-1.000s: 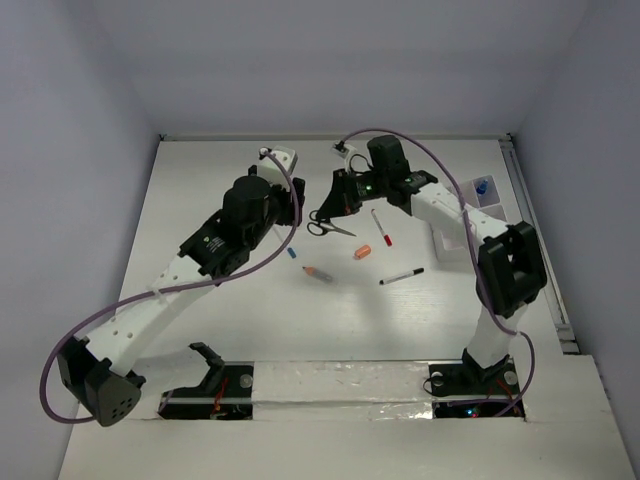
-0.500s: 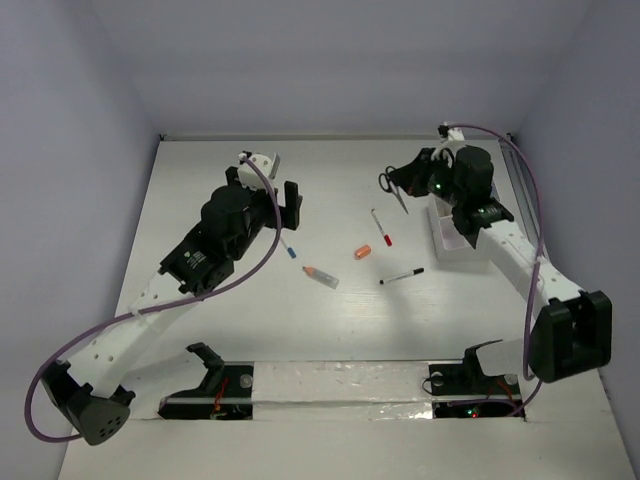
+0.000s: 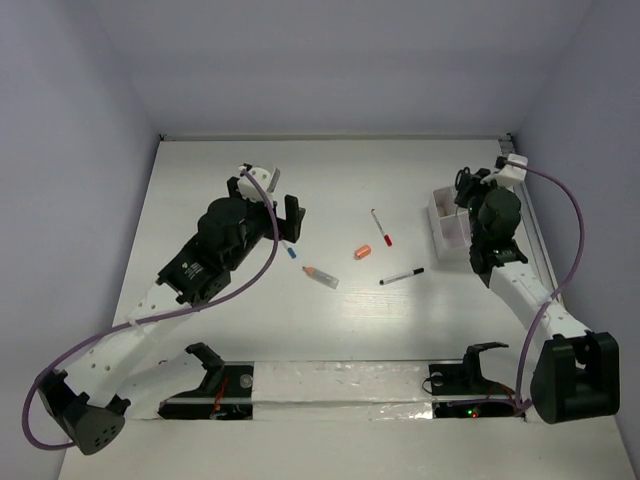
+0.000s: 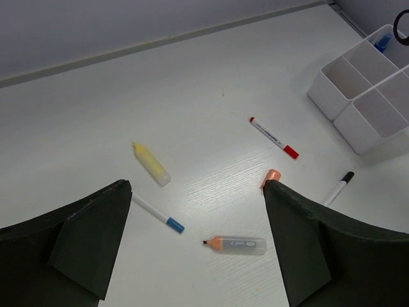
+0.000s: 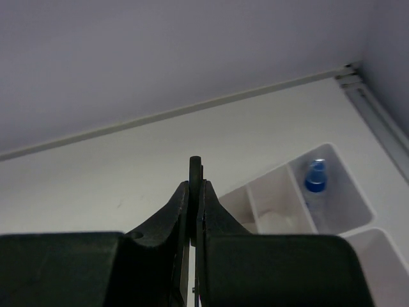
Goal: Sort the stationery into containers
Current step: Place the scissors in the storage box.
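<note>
My right gripper (image 5: 193, 187) is shut on the black-handled scissors (image 5: 195, 165) and holds them above the white organizer box (image 5: 281, 203). In the top view this gripper (image 3: 466, 186) hangs over the box (image 3: 447, 232) at the right. My left gripper (image 4: 195, 187) is open and empty above the table. Under it lie a blue-tipped pen (image 4: 156, 213), an orange-tipped marker (image 4: 235, 244), a cream stick (image 4: 151, 164), an orange cap (image 4: 271, 177), a red-capped pen (image 4: 273, 137) and a black marker (image 4: 339, 187). In the top view the left gripper (image 3: 270, 205) is left of centre.
One box compartment holds a blue-capped item (image 5: 314, 177). The others seen in the left wrist view (image 4: 364, 83) look empty. A metal rail (image 3: 530, 240) runs along the table's right edge. The back wall stands close behind the box.
My right gripper has carried the scissors from the table's middle to the right, over the organizer box. My left arm has drawn back a little towards the near left.
</note>
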Tool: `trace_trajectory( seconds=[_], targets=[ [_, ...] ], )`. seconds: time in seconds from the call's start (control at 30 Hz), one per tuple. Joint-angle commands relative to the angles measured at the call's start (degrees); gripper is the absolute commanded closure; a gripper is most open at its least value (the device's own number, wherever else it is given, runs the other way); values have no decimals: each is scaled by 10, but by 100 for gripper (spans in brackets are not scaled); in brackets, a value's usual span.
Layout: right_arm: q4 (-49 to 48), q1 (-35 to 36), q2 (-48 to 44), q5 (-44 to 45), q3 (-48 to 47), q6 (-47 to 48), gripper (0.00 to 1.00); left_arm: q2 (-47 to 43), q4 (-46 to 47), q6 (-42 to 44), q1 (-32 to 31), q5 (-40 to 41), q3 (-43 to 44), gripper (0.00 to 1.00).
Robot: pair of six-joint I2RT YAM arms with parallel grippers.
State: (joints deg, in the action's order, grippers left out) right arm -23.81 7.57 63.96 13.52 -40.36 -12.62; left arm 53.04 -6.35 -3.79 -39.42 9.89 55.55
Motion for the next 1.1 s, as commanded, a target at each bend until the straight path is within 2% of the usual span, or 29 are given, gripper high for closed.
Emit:
trace_trajectory(
  seconds=[0.0, 0.17, 0.47, 0.8, 1.07],
  targets=[
    [-129, -35, 8, 69, 30, 31, 100, -21, 42, -9, -1, -35, -9, 18],
    [-179, -80, 37, 35, 41, 19, 100, -31, 52, -14, -1, -63, -18, 17],
    [-212, -91, 111, 23, 19, 22, 100, -40, 52, -17, -1, -71, -26, 17],
    [-203, -96, 129, -3, 1, 14, 100, -29, 56, -11, -1, -62, -31, 16],
    [-209, -96, 109, -5, 15, 32, 100, -11, 58, -10, -1, -60, -33, 16]
  ],
)
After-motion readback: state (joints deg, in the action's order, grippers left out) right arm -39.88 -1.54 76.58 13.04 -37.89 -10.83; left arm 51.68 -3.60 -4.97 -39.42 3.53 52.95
